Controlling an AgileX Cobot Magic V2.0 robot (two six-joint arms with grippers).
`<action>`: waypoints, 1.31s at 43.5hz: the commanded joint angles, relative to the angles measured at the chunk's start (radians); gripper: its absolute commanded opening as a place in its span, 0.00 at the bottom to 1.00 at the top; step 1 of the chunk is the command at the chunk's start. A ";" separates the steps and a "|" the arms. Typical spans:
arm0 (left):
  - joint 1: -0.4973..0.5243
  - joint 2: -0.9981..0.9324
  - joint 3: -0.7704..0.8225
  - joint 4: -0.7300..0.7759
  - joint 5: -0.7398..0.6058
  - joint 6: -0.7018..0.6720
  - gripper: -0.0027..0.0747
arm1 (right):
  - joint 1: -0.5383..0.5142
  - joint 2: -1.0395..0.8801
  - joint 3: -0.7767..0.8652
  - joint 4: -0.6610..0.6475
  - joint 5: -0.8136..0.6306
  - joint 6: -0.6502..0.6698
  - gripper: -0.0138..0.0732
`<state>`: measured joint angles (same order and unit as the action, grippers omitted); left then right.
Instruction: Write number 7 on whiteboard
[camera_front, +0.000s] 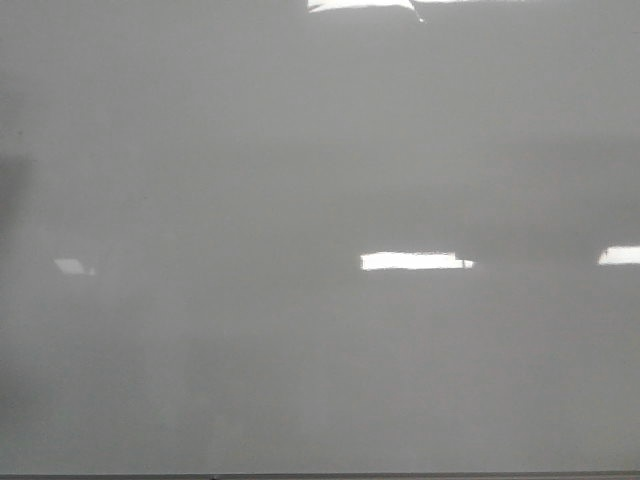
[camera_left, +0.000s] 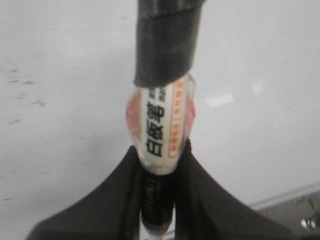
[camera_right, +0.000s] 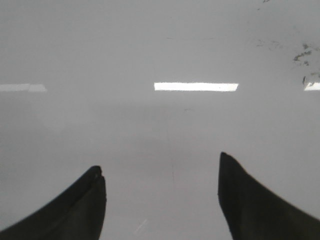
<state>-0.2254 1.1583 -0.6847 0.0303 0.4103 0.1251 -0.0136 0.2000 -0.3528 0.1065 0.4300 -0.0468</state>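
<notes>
The whiteboard (camera_front: 300, 380) fills the front view, glossy pale grey with bright rectangular reflections and a thin dark edge along the near side. No black number 7 shows on it in any view. Neither arm shows in the front view. In the left wrist view my left gripper (camera_left: 159, 160) is shut on a whiteboard marker (camera_left: 162, 122), white with orange and black print and a black taped upper end, held over the whiteboard (camera_left: 65, 65). In the right wrist view my right gripper (camera_right: 160, 167) is open and empty above the whiteboard (camera_right: 160, 50).
Faint dark smudges (camera_right: 302, 55) mark the board in the right wrist view, and small grey specks (camera_left: 25, 95) in the left wrist view. The board's metal edge (camera_left: 295, 195) shows beside the left gripper.
</notes>
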 joint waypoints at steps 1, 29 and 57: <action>-0.109 -0.066 -0.059 0.019 0.122 0.082 0.01 | 0.000 0.042 -0.074 -0.010 -0.015 -0.009 0.74; -0.755 -0.188 -0.116 0.026 0.245 0.372 0.01 | 0.459 0.469 -0.476 0.607 0.459 -0.769 0.74; -0.788 -0.188 -0.116 0.026 0.239 0.372 0.01 | 0.832 0.913 -0.639 0.649 0.253 -0.857 0.74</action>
<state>-1.0070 0.9878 -0.7670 0.0559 0.7041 0.4981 0.7925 1.0877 -0.9427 0.7079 0.7522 -0.8868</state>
